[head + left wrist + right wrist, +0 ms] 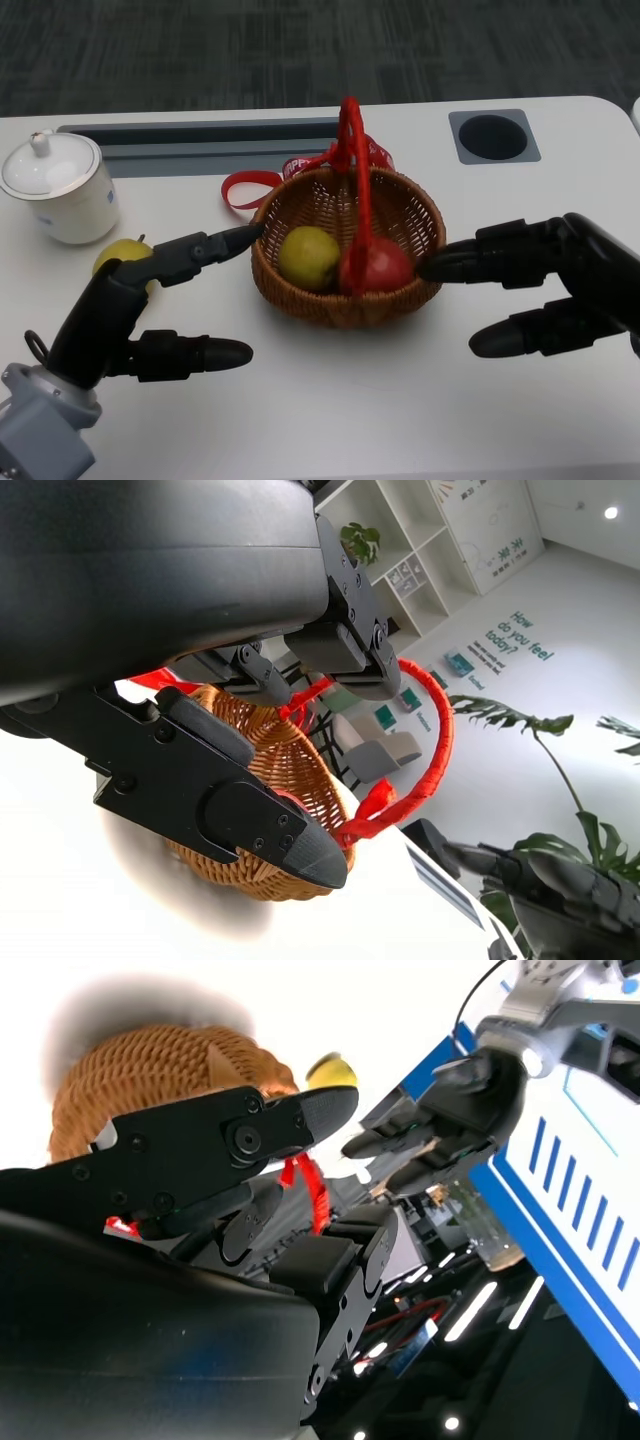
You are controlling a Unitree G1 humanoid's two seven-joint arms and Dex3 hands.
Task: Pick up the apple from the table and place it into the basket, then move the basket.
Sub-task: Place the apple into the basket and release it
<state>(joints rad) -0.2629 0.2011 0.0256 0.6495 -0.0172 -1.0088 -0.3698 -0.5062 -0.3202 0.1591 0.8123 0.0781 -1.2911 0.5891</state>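
A wicker basket (300,296) with a red handle (352,160) stands mid-table. Inside it lie a red apple (385,268) and a yellow-green fruit (308,257). My left hand (130,300) lies to its left with fingers spread and holds nothing; one fingertip (245,234) touches the rim. On the other side, my right hand (560,280) also holds nothing, its upper fingertip (432,268) at the rim. The left wrist view shows the basket (255,770), its handle (438,740) and the right hand (540,880) beyond. The right wrist view shows the basket (150,1070) and the left hand (450,1110).
A second yellow fruit (118,256) sits on the table behind my left hand, also seen as the yellow fruit (332,1068). A white lidded cup (55,185) stands at far left. A red ribbon (245,188) trails from the handle. A grey slot (200,145) and a round black hole (493,135) lie at the back.
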